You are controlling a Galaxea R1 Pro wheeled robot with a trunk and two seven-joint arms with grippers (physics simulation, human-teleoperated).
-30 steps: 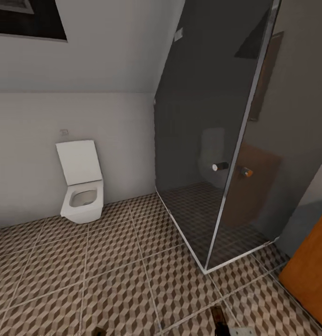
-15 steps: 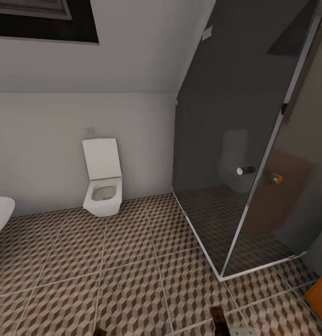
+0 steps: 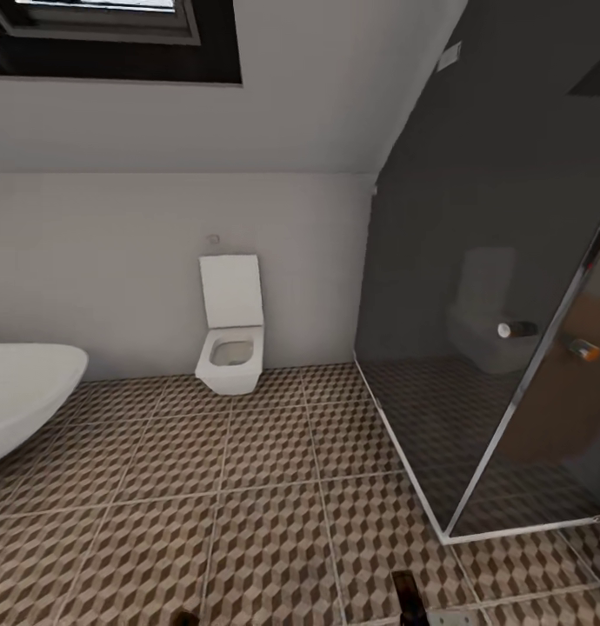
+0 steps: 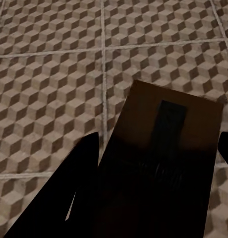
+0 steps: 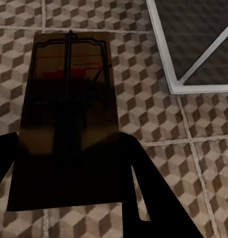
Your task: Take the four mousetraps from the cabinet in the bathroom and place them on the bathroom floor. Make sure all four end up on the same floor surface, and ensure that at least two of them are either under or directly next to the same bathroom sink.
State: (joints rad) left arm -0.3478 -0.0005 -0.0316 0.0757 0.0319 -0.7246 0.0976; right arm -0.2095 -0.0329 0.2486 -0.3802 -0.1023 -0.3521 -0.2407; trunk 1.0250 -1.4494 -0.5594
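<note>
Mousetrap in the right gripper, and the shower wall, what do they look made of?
The mousetrap looks like a matte brown wooden board carrying dark metal wire and a red patch. The shower wall looks like smoked glass in a chrome frame: it reflects the toilet.

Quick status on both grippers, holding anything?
Left gripper: shut on a mousetrap.
Right gripper: shut on another mousetrap, red spot visible.

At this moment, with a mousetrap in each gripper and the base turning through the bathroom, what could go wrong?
1. Both traps are pinched by their long sides: the right gripper holds a mousetrap, the left gripper another; either might slip.
2. The glass shower enclosure stands near the right side; a swing could clip it.
3. No sink in sight, so dropping here likely misses placement.
</note>
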